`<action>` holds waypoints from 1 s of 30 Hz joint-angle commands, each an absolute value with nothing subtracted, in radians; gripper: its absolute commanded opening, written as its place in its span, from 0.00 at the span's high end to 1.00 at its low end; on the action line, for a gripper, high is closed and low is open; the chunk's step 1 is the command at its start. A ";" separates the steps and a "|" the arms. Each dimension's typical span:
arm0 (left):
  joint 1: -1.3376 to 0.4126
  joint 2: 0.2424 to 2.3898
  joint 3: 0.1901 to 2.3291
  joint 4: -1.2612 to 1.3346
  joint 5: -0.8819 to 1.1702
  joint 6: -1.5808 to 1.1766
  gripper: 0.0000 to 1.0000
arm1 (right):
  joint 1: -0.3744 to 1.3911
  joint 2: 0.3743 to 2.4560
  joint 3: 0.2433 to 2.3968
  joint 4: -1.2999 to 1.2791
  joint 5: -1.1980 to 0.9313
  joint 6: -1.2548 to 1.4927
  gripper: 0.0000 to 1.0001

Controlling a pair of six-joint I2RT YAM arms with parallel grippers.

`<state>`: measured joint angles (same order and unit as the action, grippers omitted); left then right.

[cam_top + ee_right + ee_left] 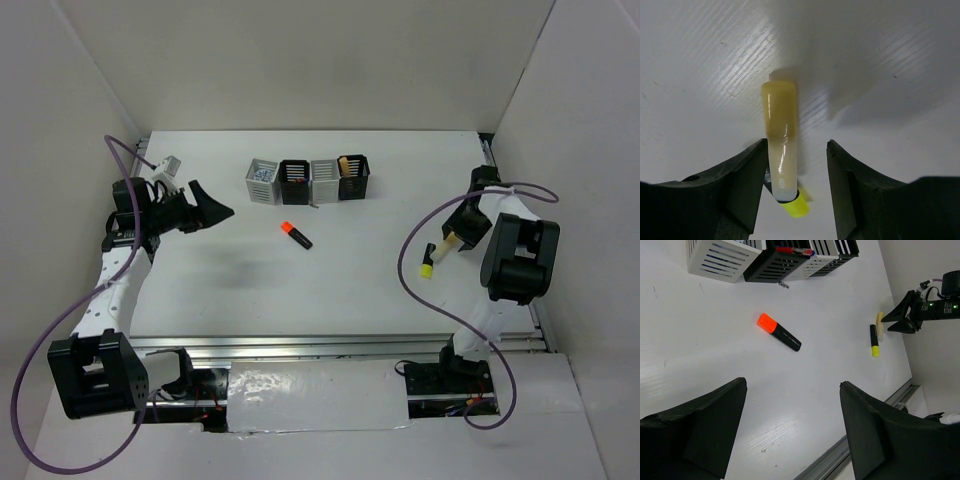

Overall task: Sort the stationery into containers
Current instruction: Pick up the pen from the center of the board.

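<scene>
1. Top external view: a white bench [330, 295] is enclosed by plain white walls on three sides, with a metal rail [330, 347] along the near edge.
2. Containers: one row of four cups [308, 180], joined and alternating light grey and black, stands at the far middle of the bench. The leftmost grey cup holds small bluish items. The black cup beside it shows a thin red pen [787, 249]. The rightmost black cup holds a peach-topped item. The contents of the third cup cannot be told.
3. Loose items number three: two highlighters and one marker. The orange-black highlighter [296, 235] lies mid-bench near the cups. The yellow-black highlighter [428, 262] and the peach marker [780, 140] lie just beside each other on the right.
4. The right claw [797, 150] is released, its jaws straddling the peach marker without clamping it.
5. The left claw [792, 390] is released and empty, over the left of the bench.
</scene>
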<state>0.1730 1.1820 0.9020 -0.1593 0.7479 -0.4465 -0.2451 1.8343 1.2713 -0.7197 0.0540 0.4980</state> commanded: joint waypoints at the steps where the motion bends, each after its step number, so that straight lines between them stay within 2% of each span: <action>1: 0.169 1.175 0.914 -0.149 0.744 -0.425 0.13 | -0.249 1.851 1.328 -0.744 0.127 0.522 0.42; 9: 0.167 1.189 0.911 -0.140 0.742 -0.436 0.13 | -0.255 1.951 1.397 -0.772 0.153 0.538 0.44; 17: 0.167 1.187 0.927 -0.190 0.736 -0.396 0.14 | -0.252 1.988 1.425 -0.781 0.138 0.523 0.52; 21: 0.169 1.183 0.928 -0.190 0.745 -0.403 0.14 | -0.253 1.985 1.430 -0.778 0.137 0.508 0.77; 22: 0.169 1.178 0.930 -0.192 0.744 -0.403 0.14 | -0.252 1.980 1.433 -0.782 0.123 0.502 0.89; 24: 0.167 1.166 0.933 -0.196 0.744 -0.402 0.14 | -0.244 1.939 1.448 -0.785 0.109 0.471 1.00; 30: 0.169 1.140 0.956 -0.238 0.756 -0.376 0.14 | -0.189 1.724 1.503 -0.726 0.094 0.330 1.00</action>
